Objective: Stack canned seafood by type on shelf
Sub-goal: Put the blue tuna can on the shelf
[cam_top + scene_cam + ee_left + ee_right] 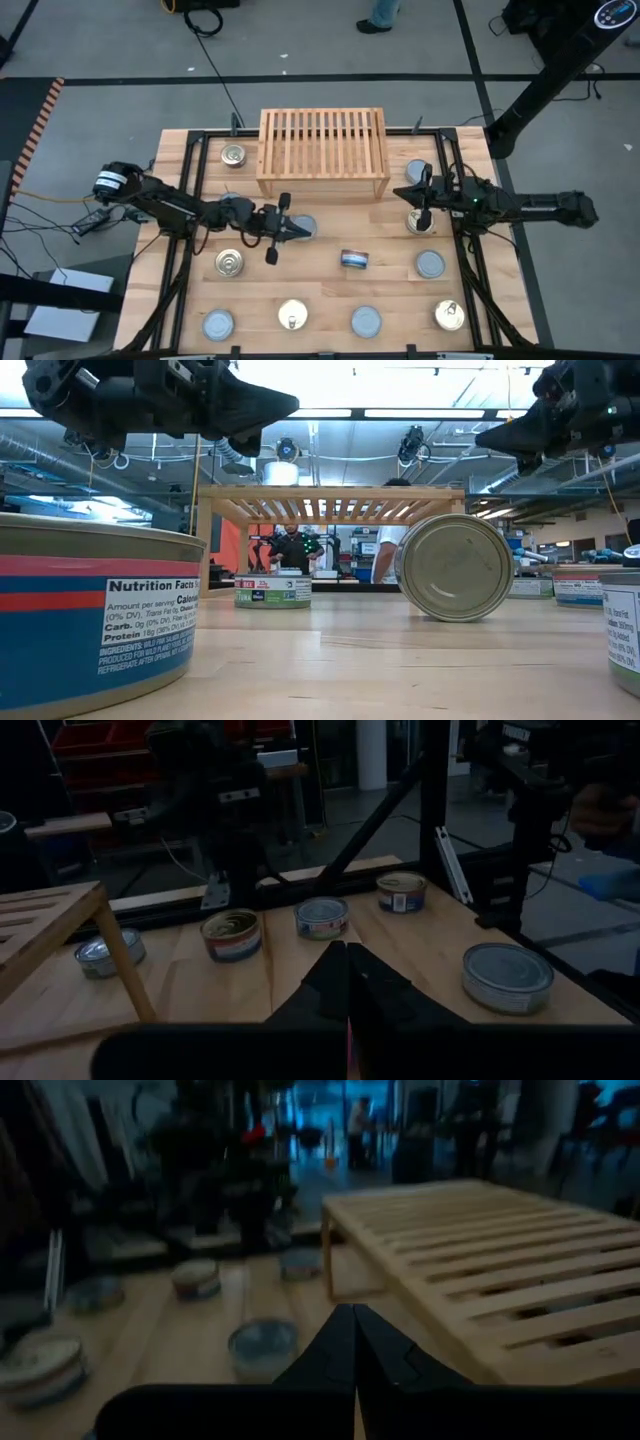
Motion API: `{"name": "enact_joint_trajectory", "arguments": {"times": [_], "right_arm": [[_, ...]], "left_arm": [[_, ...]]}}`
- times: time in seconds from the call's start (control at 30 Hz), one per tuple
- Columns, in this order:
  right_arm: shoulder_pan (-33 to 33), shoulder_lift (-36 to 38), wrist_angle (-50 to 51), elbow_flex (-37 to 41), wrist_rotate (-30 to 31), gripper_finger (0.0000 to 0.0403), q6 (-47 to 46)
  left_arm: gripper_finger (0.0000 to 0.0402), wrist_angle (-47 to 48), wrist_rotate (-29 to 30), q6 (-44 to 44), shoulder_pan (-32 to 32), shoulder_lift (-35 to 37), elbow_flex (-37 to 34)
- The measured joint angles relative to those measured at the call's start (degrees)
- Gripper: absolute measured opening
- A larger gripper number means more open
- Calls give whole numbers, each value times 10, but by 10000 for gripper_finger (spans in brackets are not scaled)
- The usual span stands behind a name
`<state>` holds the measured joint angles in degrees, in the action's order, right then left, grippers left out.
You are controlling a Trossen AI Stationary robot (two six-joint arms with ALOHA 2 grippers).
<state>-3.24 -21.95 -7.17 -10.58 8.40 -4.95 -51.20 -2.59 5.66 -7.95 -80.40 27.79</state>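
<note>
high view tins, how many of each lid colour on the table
golden-lid tins: 5
silvery-lid tins: 6, two partly under the left arm
tin lying on its side, lid colour hidden from above: 1
total: 12

The left hand [347,982] hangs above the wooden surface [420,945] with its two dark fingers pressed together and nothing between them. Beyond it four tins sit in a loose row: a silvery one [108,952] beside the shelf's leg [122,952], a golden-lidded one [231,935], a silvery-blue one [321,917] and another golden one [401,891]. A larger-looking silver-lidded tin [507,977] stands nearer, apart.
</note>
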Motion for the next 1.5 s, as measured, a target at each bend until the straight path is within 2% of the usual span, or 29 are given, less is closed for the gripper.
{"name": "enact_joint_trajectory", "arguments": {"times": [0.2, 0.37, 0.5, 0.67, 0.97, 1.27, 1.5], "right_arm": [[103, -106, 42, -68, 93, 5, -5], [179, -182, 62, -123, 145, 6, -29], [224, -240, 80, -168, 173, 6, -38], [264, -319, 83, -219, 175, 10, -36], [306, -425, 84, -311, 175, 39, -37], [313, -492, 202, -391, 175, 66, -175], [312, -572, 251, -418, 175, 128, -235]], "left_arm": [[2, -2, 4, 17, 5, 0, 0], [5, -12, 6, 23, 7, 0, 0], [6, -13, 5, 13, 6, 0, 0], [7, 2, 4, 12, 3, 0, 0], [7, 6, 3, 11, 3, 0, 0], [7, 14, -35, 9, -1, -1, 0], [8, 19, -53, -3, -1, -1, 0]]}}
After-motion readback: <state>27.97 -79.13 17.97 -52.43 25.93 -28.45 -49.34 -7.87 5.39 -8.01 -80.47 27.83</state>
